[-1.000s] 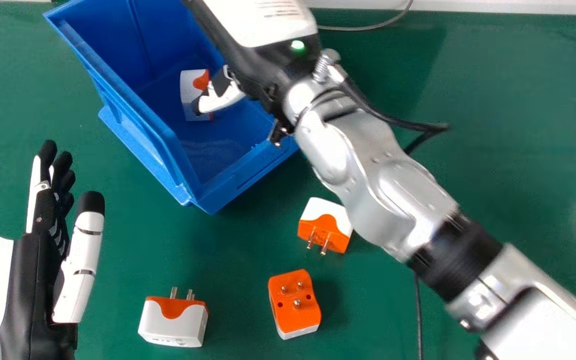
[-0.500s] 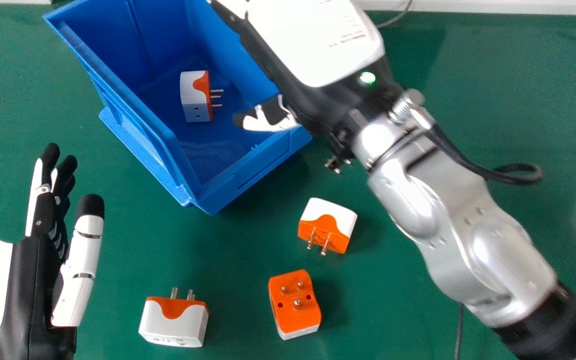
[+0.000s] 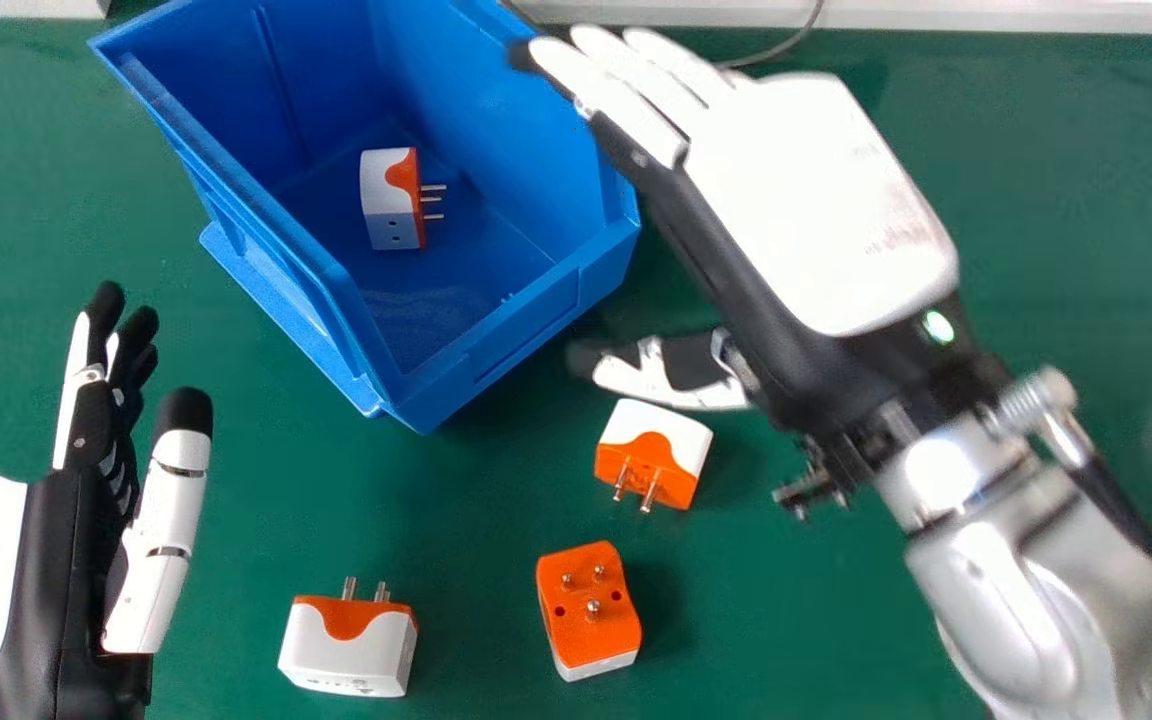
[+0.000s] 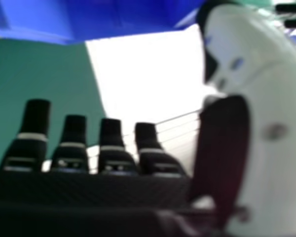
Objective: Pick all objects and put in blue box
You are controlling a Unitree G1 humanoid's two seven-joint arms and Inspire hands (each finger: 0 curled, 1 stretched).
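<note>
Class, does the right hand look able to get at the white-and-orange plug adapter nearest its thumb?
Likely yes: the open right hand is empty, and nothing visible blocks the adapter.

green table (image 3: 936, 620), blue box (image 3: 511, 345), four plugs (image 3: 591, 620)

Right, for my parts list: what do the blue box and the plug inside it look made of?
Blue box: likely moulded plastic, semi-glossy, given its soft sheen and ribbed wall. Plug: probably satin hard plastic, from its smooth body; prongs look metallic, judging by silvery shine.
</note>
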